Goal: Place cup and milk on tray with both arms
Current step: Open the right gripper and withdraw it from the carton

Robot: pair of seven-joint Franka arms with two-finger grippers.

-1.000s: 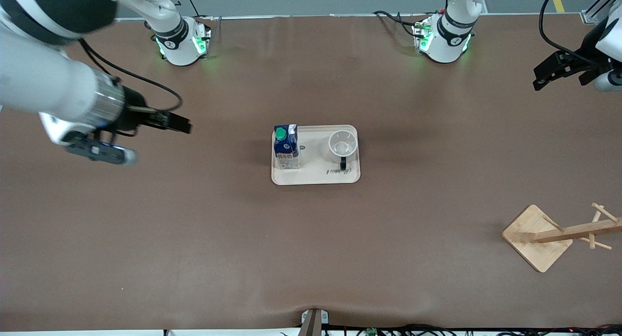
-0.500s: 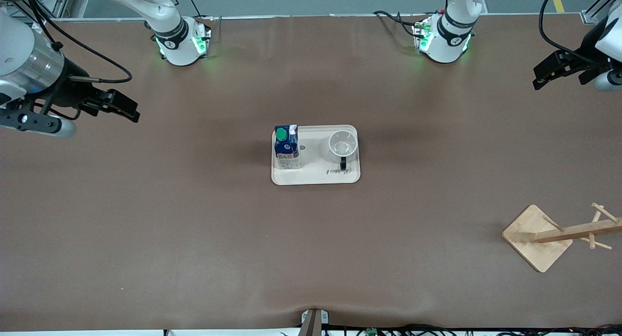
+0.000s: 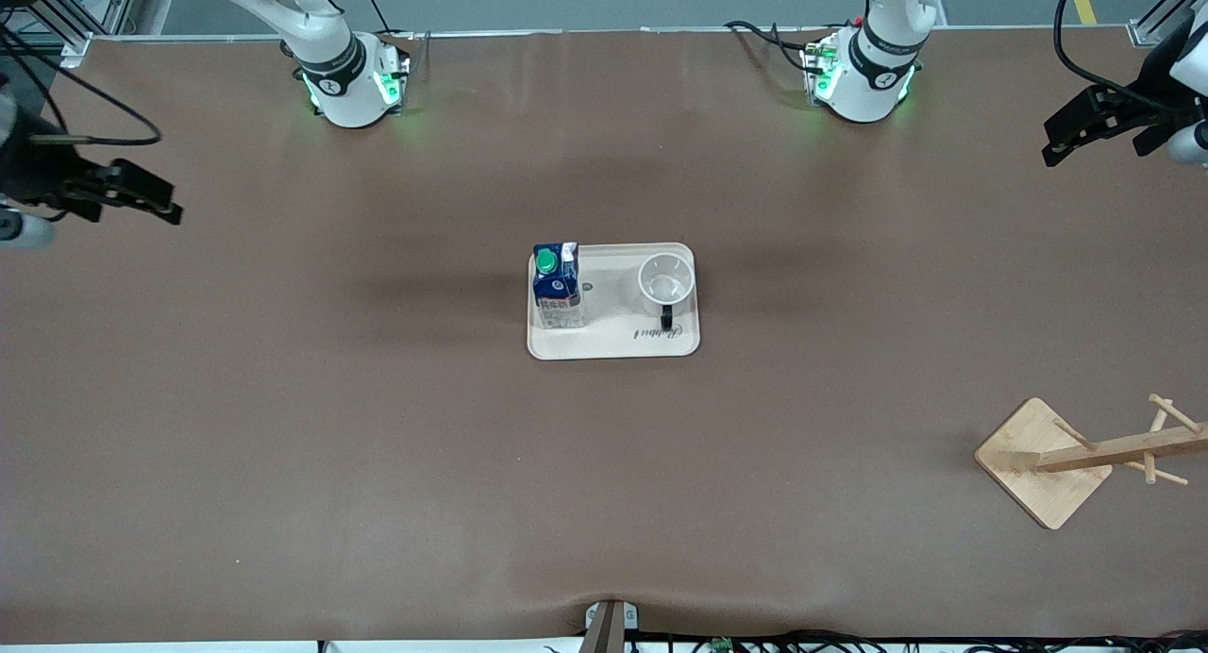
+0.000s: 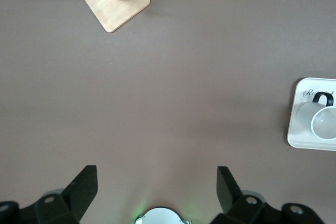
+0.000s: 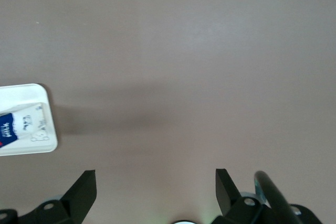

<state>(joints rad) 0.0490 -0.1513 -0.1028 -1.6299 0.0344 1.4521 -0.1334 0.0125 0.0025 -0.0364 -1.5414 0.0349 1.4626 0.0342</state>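
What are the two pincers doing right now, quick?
Left pincer: open, holding nothing, up over the table at the left arm's end.
Right pincer: open, holding nothing, up over the table at the right arm's end.

One tray (image 3: 613, 346), one milk (image 3: 556, 287), one cup (image 3: 666, 281), one wooden rack (image 3: 1085, 460), two arms (image 3: 330, 63)

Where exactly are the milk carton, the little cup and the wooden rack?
milk carton (image 3: 556, 289): front view, on its blue side below the green cap.
cup (image 3: 666, 279): front view, inside its white bowl.
wooden rack (image 3: 1038, 460): front view, on its square base.
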